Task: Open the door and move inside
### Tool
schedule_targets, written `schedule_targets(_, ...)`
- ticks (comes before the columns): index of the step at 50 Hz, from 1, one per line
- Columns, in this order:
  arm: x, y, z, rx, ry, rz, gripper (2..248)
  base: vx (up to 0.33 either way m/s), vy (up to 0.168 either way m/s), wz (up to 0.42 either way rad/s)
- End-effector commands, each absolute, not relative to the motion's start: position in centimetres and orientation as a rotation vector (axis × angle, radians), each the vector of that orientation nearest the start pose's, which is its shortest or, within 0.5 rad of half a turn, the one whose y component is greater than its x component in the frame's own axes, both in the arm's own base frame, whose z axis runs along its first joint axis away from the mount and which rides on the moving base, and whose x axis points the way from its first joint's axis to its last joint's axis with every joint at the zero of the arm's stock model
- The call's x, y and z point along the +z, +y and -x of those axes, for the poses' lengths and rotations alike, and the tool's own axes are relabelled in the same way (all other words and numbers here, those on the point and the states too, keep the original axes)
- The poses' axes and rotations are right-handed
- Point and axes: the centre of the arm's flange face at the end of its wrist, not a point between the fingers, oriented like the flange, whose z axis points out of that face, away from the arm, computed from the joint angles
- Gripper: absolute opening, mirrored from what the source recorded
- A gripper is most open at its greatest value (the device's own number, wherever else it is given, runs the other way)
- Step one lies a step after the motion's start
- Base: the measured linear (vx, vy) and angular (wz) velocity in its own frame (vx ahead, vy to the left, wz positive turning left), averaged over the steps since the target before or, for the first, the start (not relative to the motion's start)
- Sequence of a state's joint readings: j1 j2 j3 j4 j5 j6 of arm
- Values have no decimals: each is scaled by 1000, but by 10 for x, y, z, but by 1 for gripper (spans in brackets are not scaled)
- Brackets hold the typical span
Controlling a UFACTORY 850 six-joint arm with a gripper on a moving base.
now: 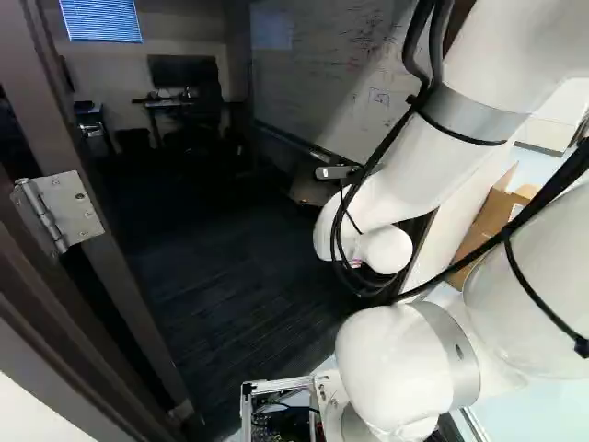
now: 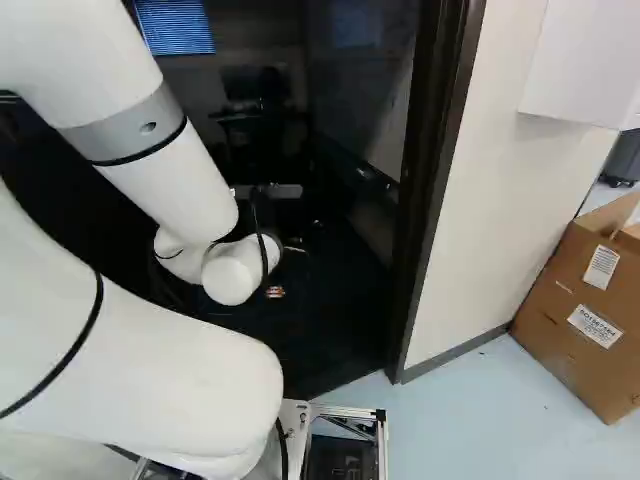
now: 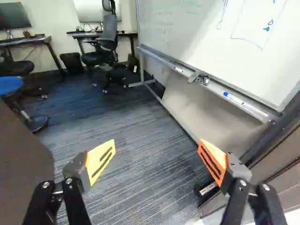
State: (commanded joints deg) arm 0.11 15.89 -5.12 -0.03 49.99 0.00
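Door, open by the look of it, stands beside the gripper, whose jaws are wide apart, empty; jamb on the other side, so a crooked drive-in could scrape arm or base.

An office: beyond the far end of a scribbled whiteboard stand desks, a monitor and a swivel chair, with dark striped carpet running alongside the whiteboard.
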Motion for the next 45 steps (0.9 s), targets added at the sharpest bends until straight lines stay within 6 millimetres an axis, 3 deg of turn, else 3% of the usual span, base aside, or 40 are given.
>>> schedule_targets(45, 366, 0, -270, -1824, 0, 2558, 247, 3, -3, -10)
